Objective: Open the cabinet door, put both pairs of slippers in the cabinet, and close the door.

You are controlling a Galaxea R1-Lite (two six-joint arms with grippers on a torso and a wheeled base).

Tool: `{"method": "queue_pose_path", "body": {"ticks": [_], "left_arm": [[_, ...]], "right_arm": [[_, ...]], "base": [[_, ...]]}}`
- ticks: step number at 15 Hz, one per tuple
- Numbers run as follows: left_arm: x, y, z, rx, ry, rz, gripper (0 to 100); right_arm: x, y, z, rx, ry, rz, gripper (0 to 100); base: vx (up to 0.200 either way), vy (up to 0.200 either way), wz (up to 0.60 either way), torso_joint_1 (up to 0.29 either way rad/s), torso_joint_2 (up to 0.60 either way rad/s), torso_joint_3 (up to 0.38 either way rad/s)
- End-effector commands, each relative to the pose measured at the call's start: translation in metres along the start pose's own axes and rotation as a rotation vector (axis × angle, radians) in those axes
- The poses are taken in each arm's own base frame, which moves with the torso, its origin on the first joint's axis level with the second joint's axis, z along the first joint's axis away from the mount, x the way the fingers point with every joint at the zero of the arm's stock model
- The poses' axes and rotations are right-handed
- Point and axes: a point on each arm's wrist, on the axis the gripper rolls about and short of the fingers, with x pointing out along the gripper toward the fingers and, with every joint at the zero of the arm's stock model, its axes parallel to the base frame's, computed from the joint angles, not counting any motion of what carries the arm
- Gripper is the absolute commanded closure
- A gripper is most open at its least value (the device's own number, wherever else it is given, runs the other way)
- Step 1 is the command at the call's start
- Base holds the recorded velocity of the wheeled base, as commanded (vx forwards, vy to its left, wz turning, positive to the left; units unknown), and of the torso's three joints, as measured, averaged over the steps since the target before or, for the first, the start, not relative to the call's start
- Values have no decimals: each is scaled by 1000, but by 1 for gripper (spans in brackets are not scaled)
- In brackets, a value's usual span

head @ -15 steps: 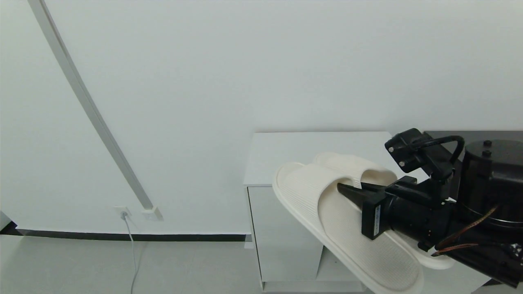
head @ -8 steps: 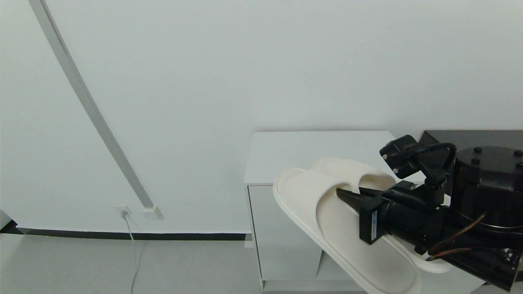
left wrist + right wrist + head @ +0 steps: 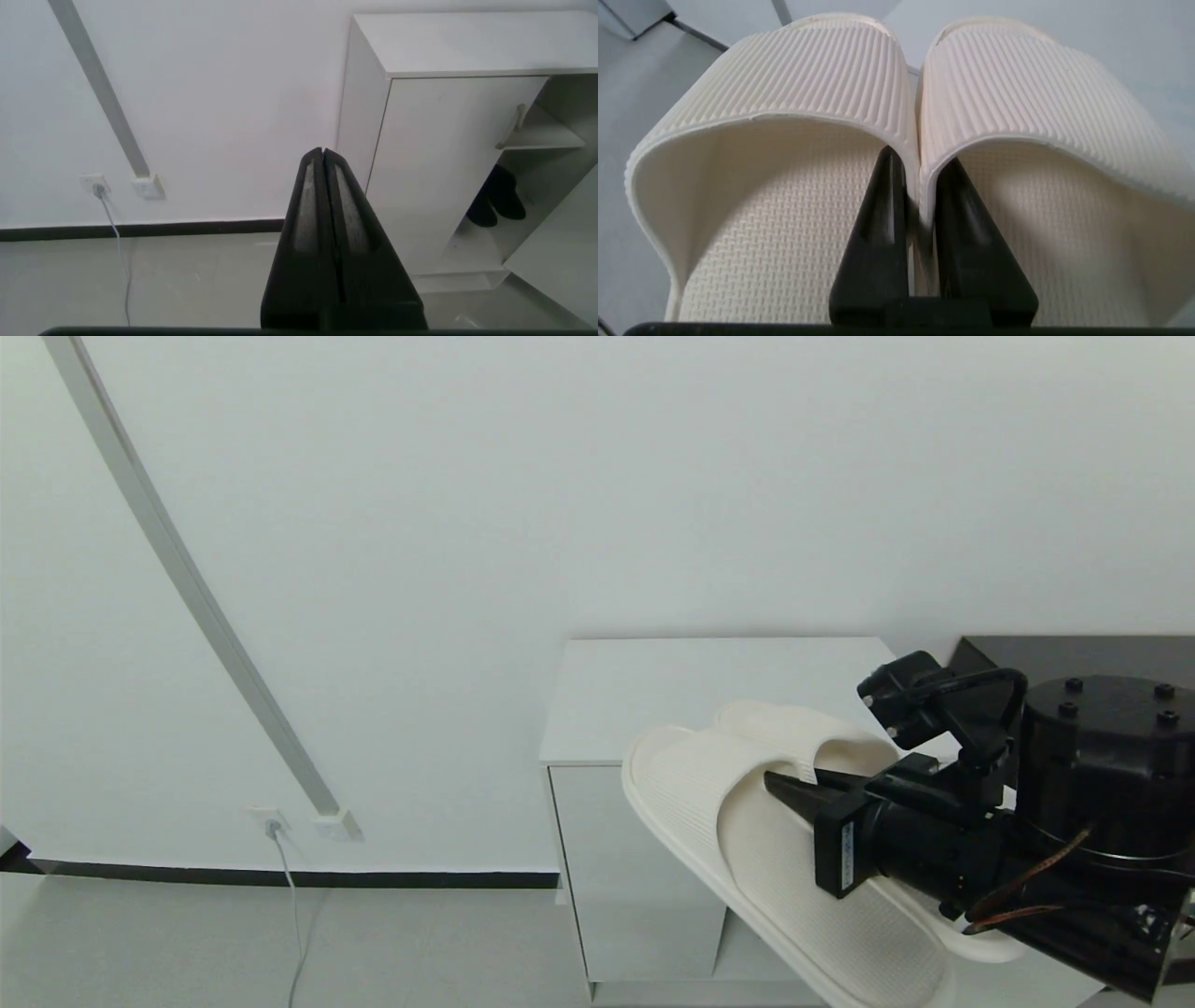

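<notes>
Right gripper (image 3: 792,786) is clamped on the slippers' (image 3: 695,784) inner edges, holding them up right in front of the cabinet (image 3: 691,686), toes pointing at it. Left gripper (image 3: 323,177) is pinched together, empty.

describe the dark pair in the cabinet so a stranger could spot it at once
Find the white cabinet against the wall and look into its open part. Below the shelf there sits the dark pair. It is the only dark footwear; the cream ribbed slippers are outside, held in the right tool.
</notes>
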Motion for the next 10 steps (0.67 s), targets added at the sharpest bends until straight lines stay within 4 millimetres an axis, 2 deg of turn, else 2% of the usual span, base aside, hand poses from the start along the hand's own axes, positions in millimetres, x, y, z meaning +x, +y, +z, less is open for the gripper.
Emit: {"method": "queue_pose_path", "body": {"ticks": [1,10], "left_arm": [[0,0,0,0,1,-1,100],[0,0,0,1,3,-5,100]], "right_arm": [[1,1,-1,-1,5,3,100],[0,0,-4,-5,13,1,100]], "base": [[0,-200,0,2,-2,7],[0,-200,0,2,2,1]]}}
